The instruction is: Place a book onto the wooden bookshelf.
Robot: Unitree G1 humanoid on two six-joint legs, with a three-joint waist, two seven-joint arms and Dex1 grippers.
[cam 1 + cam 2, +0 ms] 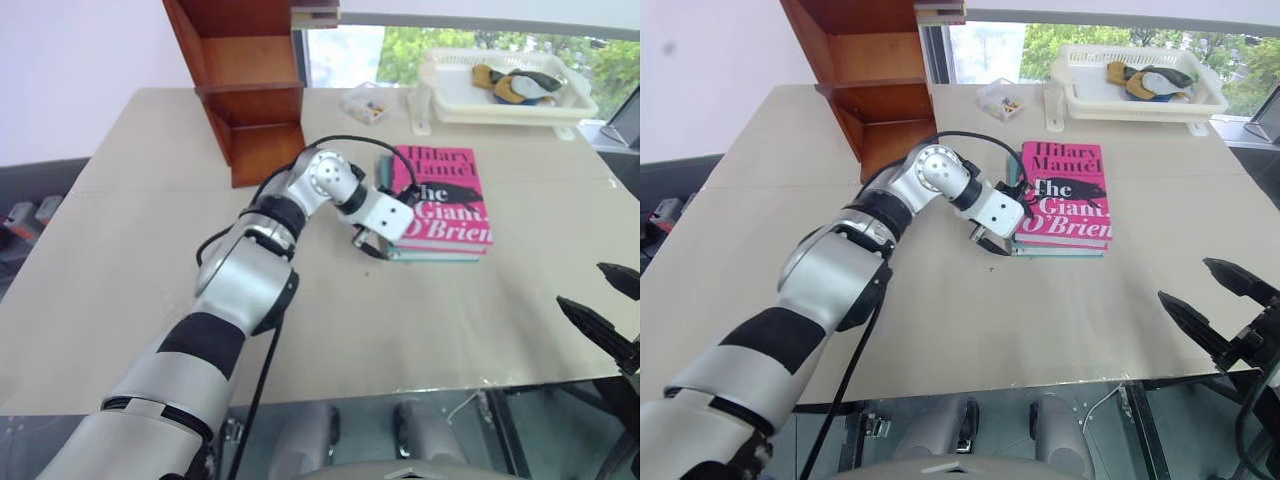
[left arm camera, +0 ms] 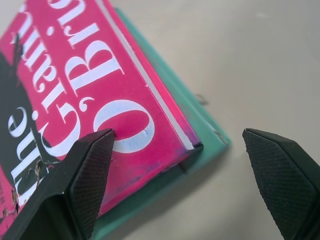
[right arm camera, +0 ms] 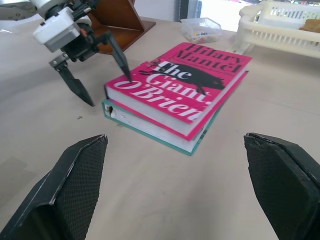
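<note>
Glossy pink book (image 3: 180,90) atop teal book (image 3: 197,142).

- I'm getting bright, even daylight from the window (image 1: 350,50) behind the table (image 1: 150,250) — green trees show through it.
- Shadows stay soft: a faint one under the book (image 3: 175,95) in the right wrist view.
- The left wrist close-up blurs slightly toward the near fingertips (image 2: 90,175) — the lettering stays readable.
</note>
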